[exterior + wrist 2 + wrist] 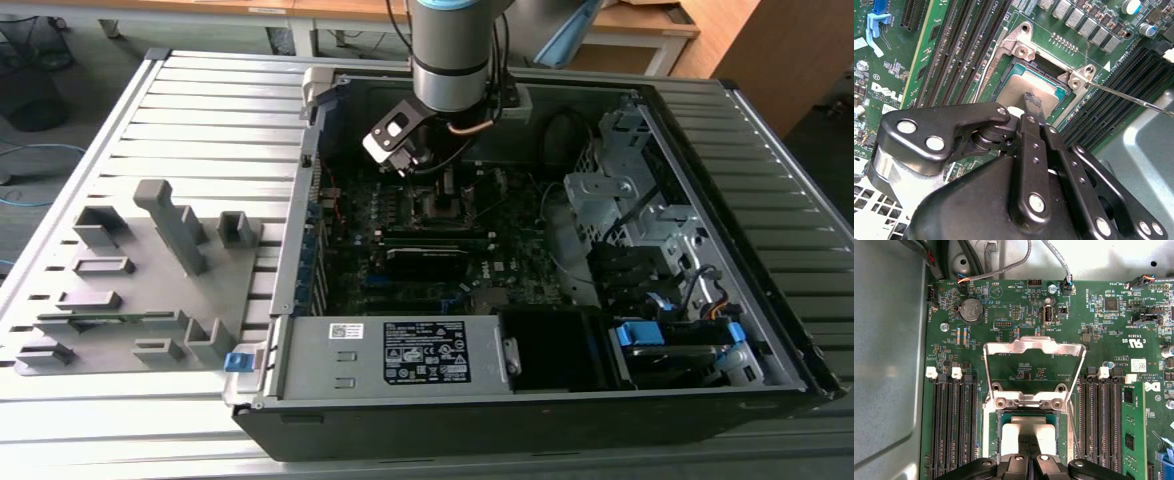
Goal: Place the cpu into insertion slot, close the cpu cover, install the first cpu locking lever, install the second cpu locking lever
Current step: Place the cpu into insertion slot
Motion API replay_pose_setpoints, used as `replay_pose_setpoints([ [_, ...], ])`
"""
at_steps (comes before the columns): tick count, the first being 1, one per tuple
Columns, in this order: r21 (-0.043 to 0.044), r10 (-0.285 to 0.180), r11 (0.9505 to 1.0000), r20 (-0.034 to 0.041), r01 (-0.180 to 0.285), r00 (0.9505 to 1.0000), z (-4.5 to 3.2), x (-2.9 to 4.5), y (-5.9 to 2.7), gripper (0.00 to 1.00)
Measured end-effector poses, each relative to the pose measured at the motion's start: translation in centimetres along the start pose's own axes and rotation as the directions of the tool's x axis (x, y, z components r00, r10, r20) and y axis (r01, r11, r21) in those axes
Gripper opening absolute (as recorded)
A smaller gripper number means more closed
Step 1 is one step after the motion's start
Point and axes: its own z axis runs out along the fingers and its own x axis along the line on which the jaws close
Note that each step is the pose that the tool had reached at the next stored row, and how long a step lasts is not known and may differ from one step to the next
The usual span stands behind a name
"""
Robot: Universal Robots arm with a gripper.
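Note:
The cpu (1019,86), a square chip with a dull metal top, lies flat in the insertion slot (1004,75), a black socket on the green motherboard. My gripper (1033,100) hangs right over it, fingers drawn together, tip at or just above the chip's top; contact is unclear. In the first wrist view the cpu (1031,419) shows beyond the gripper (1029,440). The cpu cover (1034,345), a silver frame plate, stands swung up on its hinge, away from the slot. A thin locking lever (1134,100) sticks out unlatched. In the exterior view the gripper (424,165) is over the slot (447,205).
Long black memory slots (951,425) flank the socket on both sides, one stick (1131,425) fitted. The computer case's walls (300,200) surround the board, with a power supply (400,355) in front and drive cages (607,200) at the exterior view's right. A grey fixture (134,280) sits outside.

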Motion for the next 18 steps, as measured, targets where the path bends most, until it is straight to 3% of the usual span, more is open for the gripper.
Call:
replay_pose_setpoints([
  [18, -0.0015, 0.001, 1.0, -0.0029, -0.001, 1.0, -0.19, 0.04, 0.04, 0.11],
])
